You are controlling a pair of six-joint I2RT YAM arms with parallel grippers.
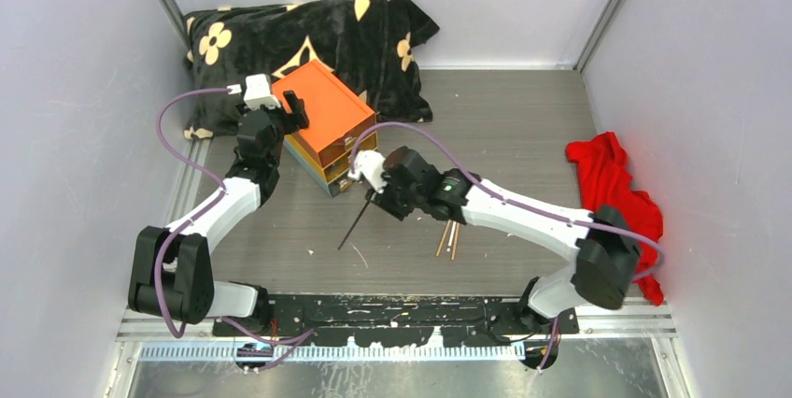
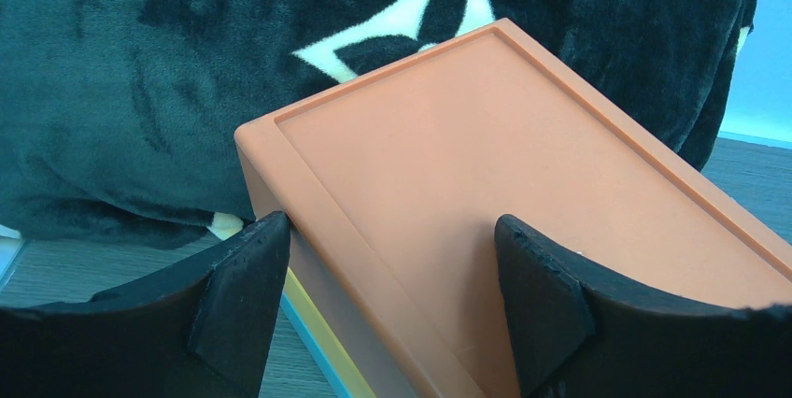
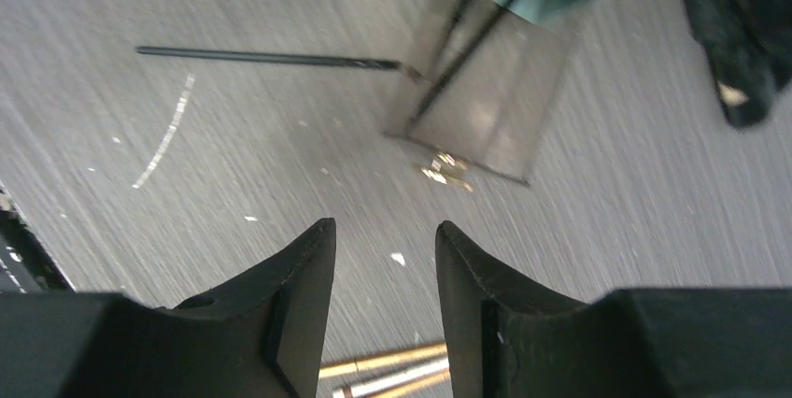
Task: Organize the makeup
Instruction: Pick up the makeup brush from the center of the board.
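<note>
A thin black brush [image 1: 355,222] lies on the table in front of the orange-topped drawer box [image 1: 327,118]; it also shows in the right wrist view [image 3: 271,58]. Several thin tan brushes [image 1: 448,237] lie side by side, seen just under my right fingers [image 3: 392,368]. My right gripper [image 1: 374,191] [image 3: 383,230] hovers over the table near the box's front, jaws slightly apart and empty. A clear drawer [image 3: 486,99] sticks out of the box with thin black sticks in it. My left gripper [image 1: 297,108] [image 2: 392,267] is open and straddles the box's left side edge. Palettes, compact, tubes and lipstick are out of view.
A black plush cushion with cream flowers [image 1: 308,34] lies behind the box against the back wall. A red cloth [image 1: 612,183] lies at the right wall. White walls close in both sides.
</note>
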